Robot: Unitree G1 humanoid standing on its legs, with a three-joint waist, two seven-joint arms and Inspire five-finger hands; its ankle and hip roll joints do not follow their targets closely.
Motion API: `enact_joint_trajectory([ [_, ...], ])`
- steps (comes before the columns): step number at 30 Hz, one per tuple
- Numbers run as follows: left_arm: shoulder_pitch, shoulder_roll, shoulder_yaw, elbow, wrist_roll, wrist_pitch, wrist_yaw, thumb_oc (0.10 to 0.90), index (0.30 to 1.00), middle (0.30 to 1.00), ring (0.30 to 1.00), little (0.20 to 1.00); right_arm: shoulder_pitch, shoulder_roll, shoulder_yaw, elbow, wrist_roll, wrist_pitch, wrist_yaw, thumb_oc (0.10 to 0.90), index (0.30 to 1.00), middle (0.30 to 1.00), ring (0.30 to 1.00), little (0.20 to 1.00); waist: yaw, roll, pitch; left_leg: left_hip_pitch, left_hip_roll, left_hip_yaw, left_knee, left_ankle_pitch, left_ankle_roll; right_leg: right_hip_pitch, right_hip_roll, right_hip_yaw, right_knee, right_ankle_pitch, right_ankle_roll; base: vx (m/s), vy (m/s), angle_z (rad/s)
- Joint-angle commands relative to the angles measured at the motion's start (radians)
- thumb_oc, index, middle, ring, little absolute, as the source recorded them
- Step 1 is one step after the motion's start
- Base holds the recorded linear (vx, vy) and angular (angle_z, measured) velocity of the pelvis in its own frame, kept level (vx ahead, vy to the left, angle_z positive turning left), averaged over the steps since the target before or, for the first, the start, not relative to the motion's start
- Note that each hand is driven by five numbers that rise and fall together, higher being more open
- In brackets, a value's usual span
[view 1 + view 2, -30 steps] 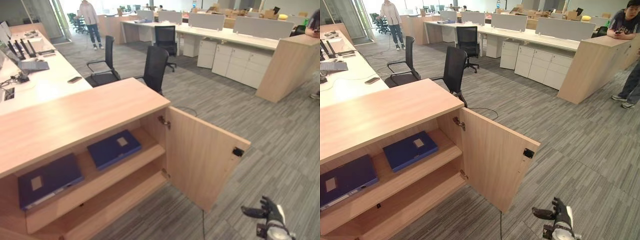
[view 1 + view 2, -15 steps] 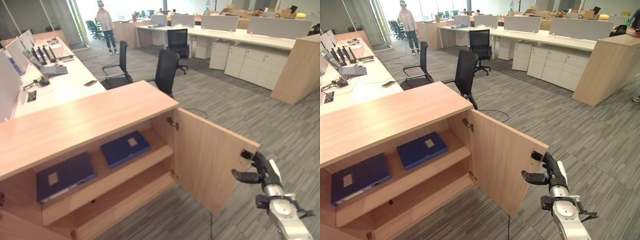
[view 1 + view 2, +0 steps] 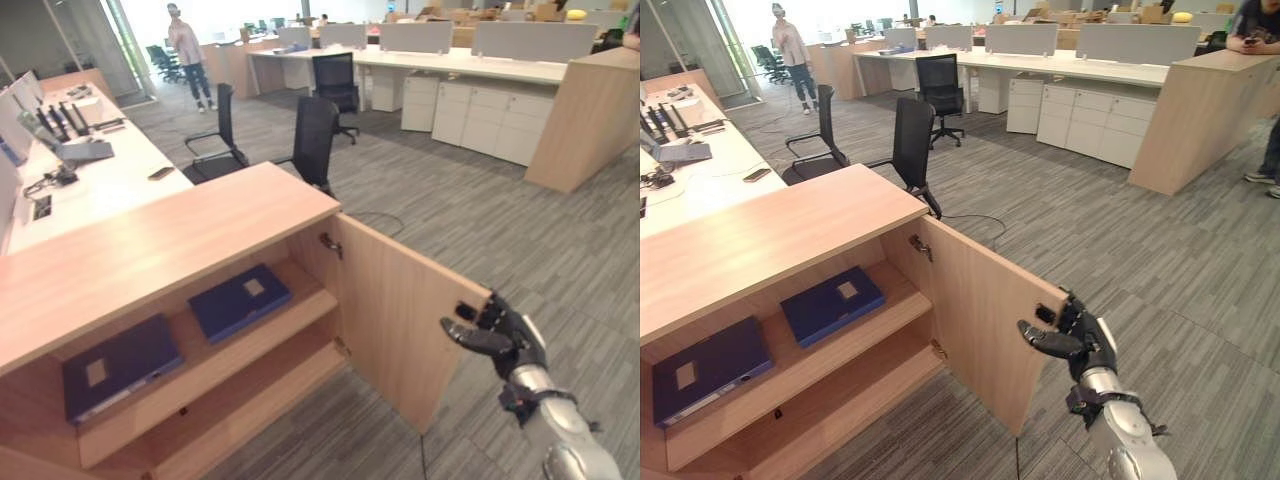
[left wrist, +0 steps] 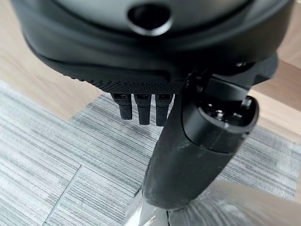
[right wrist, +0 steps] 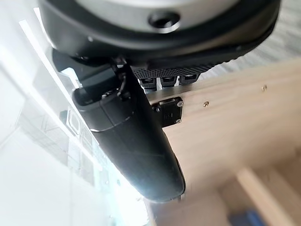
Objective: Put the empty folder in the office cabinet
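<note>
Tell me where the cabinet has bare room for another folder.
Upper shelf is crowded: two blue folders lie flat, with a bare gap between them. The lower shelf is bare along its length. The cabinet top is bare too. The right hand is at the open door's edge.

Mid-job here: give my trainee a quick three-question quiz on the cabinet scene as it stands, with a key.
1. True or false: the cabinet door is shut.
2. How many blue folders lie on the upper shelf?
3. Where is the right hand? A) inside the cabinet B) at the door's free edge, by the latch C) on the cabinet top

Key:
1. False, it stands open.
2. Two, lying flat side by side.
3. B. Meanwhile the left hand hangs over the carpet.
</note>
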State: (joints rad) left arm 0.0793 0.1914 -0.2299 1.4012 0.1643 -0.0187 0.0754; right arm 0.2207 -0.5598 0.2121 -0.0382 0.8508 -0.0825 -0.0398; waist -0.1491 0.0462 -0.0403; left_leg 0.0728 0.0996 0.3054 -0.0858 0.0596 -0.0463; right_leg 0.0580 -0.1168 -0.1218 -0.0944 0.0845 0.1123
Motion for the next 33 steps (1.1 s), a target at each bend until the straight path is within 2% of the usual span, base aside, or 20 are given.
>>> enact_joint_trajectory([
  [1, -0.093, -0.008, -0.002, 0.036, 0.009, -0.044, -0.020, 0.800, 0.900, 0.900, 0.900, 0.900, -0.295, 0.120, 0.278, -0.231, 0.146, -0.029, 0.378, 0.800, 0.900, 0.900, 0.900, 0.900, 0.107, -0.075, -0.010, 0.000, -0.044, -0.089, -0.001, -0.097, 0.001, -0.020, 0.038, -0.011, 0.007, -0.093, -0.004, 0.00, 0.011, -0.22],
  [2, -0.095, -0.013, -0.008, 0.033, 0.007, -0.047, -0.016, 0.800, 0.900, 0.900, 0.900, 0.900, -0.300, 0.141, 0.350, -0.217, 0.179, -0.005, 0.396, 0.800, 0.900, 0.900, 0.900, 0.900, 0.109, -0.075, -0.009, -0.001, -0.045, -0.090, -0.001, -0.097, 0.000, -0.021, 0.037, -0.010, 0.007, -0.092, -0.004, 0.00, 0.011, -0.25],
  [8, -0.102, -0.030, -0.032, 0.023, -0.008, -0.050, -0.004, 0.800, 0.900, 0.900, 0.900, 0.900, -0.329, 0.166, 0.477, -0.140, 0.222, 0.041, 0.418, 0.800, 0.900, 0.900, 0.900, 0.900, 0.115, -0.075, -0.003, -0.003, -0.045, -0.094, -0.001, -0.096, -0.001, -0.022, 0.034, -0.013, 0.007, -0.091, -0.005, -0.01, 0.016, -0.01],
  [12, -0.083, -0.022, -0.042, 0.001, 0.005, -0.065, 0.005, 0.800, 0.900, 0.900, 0.900, 0.900, -0.320, 0.151, 0.485, -0.118, 0.221, 0.048, 0.425, 0.800, 0.900, 0.900, 0.900, 0.900, 0.120, -0.076, -0.002, -0.005, -0.045, -0.097, -0.001, -0.095, -0.001, -0.024, 0.033, -0.015, 0.007, -0.092, -0.006, 0.00, 0.001, 0.33],
  [13, -0.078, -0.038, -0.054, 0.001, -0.002, -0.066, 0.006, 0.800, 0.900, 0.900, 0.900, 0.900, -0.325, 0.153, 0.503, -0.156, 0.264, 0.038, 0.440, 0.800, 0.900, 0.900, 0.900, 0.900, 0.124, -0.078, -0.001, -0.005, -0.045, -0.098, -0.001, -0.096, -0.001, -0.024, 0.033, -0.014, 0.007, -0.093, -0.005, 0.00, -0.017, 0.20],
  [14, -0.070, -0.062, -0.070, 0.007, -0.002, -0.064, -0.001, 0.800, 0.900, 0.900, 0.900, 0.900, -0.342, 0.137, 0.516, -0.169, 0.254, 0.043, 0.433, 0.800, 0.900, 0.900, 0.900, 0.900, 0.126, -0.080, 0.001, -0.005, -0.044, -0.099, -0.001, -0.096, -0.003, -0.024, 0.034, -0.016, 0.007, -0.095, -0.006, 0.00, -0.017, 0.13],
  [21, -0.032, -0.058, -0.057, 0.014, 0.000, -0.071, -0.026, 0.800, 0.900, 0.900, 0.900, 0.900, -0.330, 0.117, 0.498, -0.102, 0.215, 0.045, 0.437, 0.800, 0.900, 0.900, 0.900, 0.900, 0.138, -0.082, 0.008, -0.009, -0.042, -0.105, -0.001, -0.093, -0.004, -0.025, 0.035, -0.022, 0.007, -0.100, -0.007, 0.00, -0.008, 0.01],
  [22, -0.025, -0.049, -0.042, 0.014, -0.005, -0.078, -0.039, 0.800, 0.900, 0.900, 0.900, 0.900, -0.275, 0.072, 0.466, -0.037, 0.133, 0.049, 0.435, 0.800, 0.900, 0.900, 0.900, 0.900, 0.139, -0.082, 0.012, -0.012, -0.041, -0.109, -0.001, -0.091, -0.006, -0.025, 0.036, -0.025, 0.007, -0.102, -0.007, 0.00, -0.031, 0.02],
  [23, -0.025, -0.049, -0.043, 0.014, -0.005, -0.078, -0.039, 0.800, 0.900, 0.900, 0.900, 0.900, -0.275, 0.072, 0.466, -0.037, 0.133, 0.049, 0.435, 0.800, 0.900, 0.900, 0.900, 0.900, 0.139, -0.082, 0.012, -0.012, -0.041, -0.110, -0.001, -0.091, -0.007, -0.025, 0.036, -0.025, 0.007, -0.103, -0.007, 0.00, -0.052, 0.08],
  [25, -0.029, -0.043, -0.034, 0.009, -0.017, -0.080, -0.065, 0.800, 0.900, 0.900, 0.900, 0.900, -0.193, 0.035, 0.406, 0.089, -0.006, 0.082, 0.413, 0.800, 0.900, 0.900, 0.900, 0.900, 0.135, -0.082, 0.019, -0.012, -0.040, -0.119, -0.001, -0.088, -0.009, -0.020, 0.039, -0.031, 0.007, -0.107, -0.007, 0.00, -0.049, 0.11],
  [26, -0.030, -0.041, -0.036, 0.008, -0.019, -0.082, -0.069, 0.800, 0.900, 0.900, 0.900, 0.900, -0.183, 0.015, 0.392, 0.091, -0.049, 0.087, 0.417, 0.800, 0.900, 0.900, 0.900, 0.900, 0.134, -0.083, 0.017, -0.017, -0.040, -0.121, -0.001, -0.086, -0.010, -0.024, 0.039, -0.033, 0.007, -0.106, -0.006, 0.00, -0.066, 0.10],
  [27, -0.038, -0.044, -0.049, -0.002, -0.040, -0.078, -0.088, 0.800, 0.900, 0.900, 0.900, 0.900, -0.148, -0.005, 0.348, 0.230, -0.212, 0.095, 0.383, 0.800, 0.900, 0.900, 0.900, 0.900, 0.131, -0.081, 0.022, -0.020, -0.039, -0.131, -0.001, -0.082, -0.012, -0.021, 0.040, -0.040, 0.009, -0.109, -0.008, 0.00, -0.042, 0.11],
  [28, -0.038, -0.044, -0.049, -0.002, -0.040, -0.078, -0.088, 0.800, 0.900, 0.900, 0.900, 0.900, -0.148, -0.004, 0.348, 0.230, -0.212, 0.095, 0.383, 0.800, 0.900, 0.900, 0.900, 0.900, 0.131, -0.081, 0.021, -0.021, -0.039, -0.131, -0.001, -0.081, -0.012, -0.022, 0.040, -0.040, 0.010, -0.109, -0.008, 0.00, -0.061, 0.13],
  [29, -0.043, -0.046, -0.055, -0.008, -0.047, -0.073, -0.089, 0.800, 0.900, 0.900, 0.900, 0.900, -0.128, 0.008, 0.324, 0.314, -0.302, 0.098, 0.359, 0.800, 0.900, 0.900, 0.900, 0.900, 0.131, -0.078, 0.027, -0.020, -0.037, -0.138, -0.001, -0.080, -0.013, -0.017, 0.042, -0.045, 0.012, -0.113, -0.010, 0.00, -0.027, 0.11],
  [30, -0.043, -0.046, -0.055, -0.008, -0.048, -0.073, -0.089, 0.800, 0.900, 0.900, 0.900, 0.900, -0.129, 0.009, 0.324, 0.315, -0.303, 0.097, 0.359, 0.800, 0.900, 0.900, 0.900, 0.900, 0.131, -0.079, 0.024, -0.024, -0.038, -0.138, -0.001, -0.078, -0.013, -0.021, 0.042, -0.045, 0.012, -0.112, -0.010, 0.02, -0.070, 0.12],
  [32, -0.061, -0.059, -0.070, -0.011, -0.107, -0.049, -0.073, 0.800, 0.900, 0.900, 0.900, 0.900, -0.121, 0.133, 0.209, 0.735, -0.566, 0.115, 0.205, 0.800, 0.900, 0.900, 0.900, 0.900, 0.138, -0.069, 0.034, -0.025, -0.029, -0.165, -0.001, -0.069, -0.014, -0.015, 0.053, -0.067, 0.026, -0.130, -0.023, 0.05, -0.116, 0.14],
  [33, -0.065, -0.058, -0.071, -0.007, -0.117, -0.044, -0.064, 0.800, 0.900, 0.900, 0.900, 0.900, -0.122, 0.167, 0.186, 0.827, -0.597, 0.118, 0.179, 0.800, 0.900, 0.900, 0.900, 0.900, 0.141, -0.067, 0.034, -0.025, -0.025, -0.171, -0.001, -0.066, -0.015, -0.012, 0.056, -0.070, 0.027, -0.135, -0.026, 0.06, -0.109, 0.21],
])
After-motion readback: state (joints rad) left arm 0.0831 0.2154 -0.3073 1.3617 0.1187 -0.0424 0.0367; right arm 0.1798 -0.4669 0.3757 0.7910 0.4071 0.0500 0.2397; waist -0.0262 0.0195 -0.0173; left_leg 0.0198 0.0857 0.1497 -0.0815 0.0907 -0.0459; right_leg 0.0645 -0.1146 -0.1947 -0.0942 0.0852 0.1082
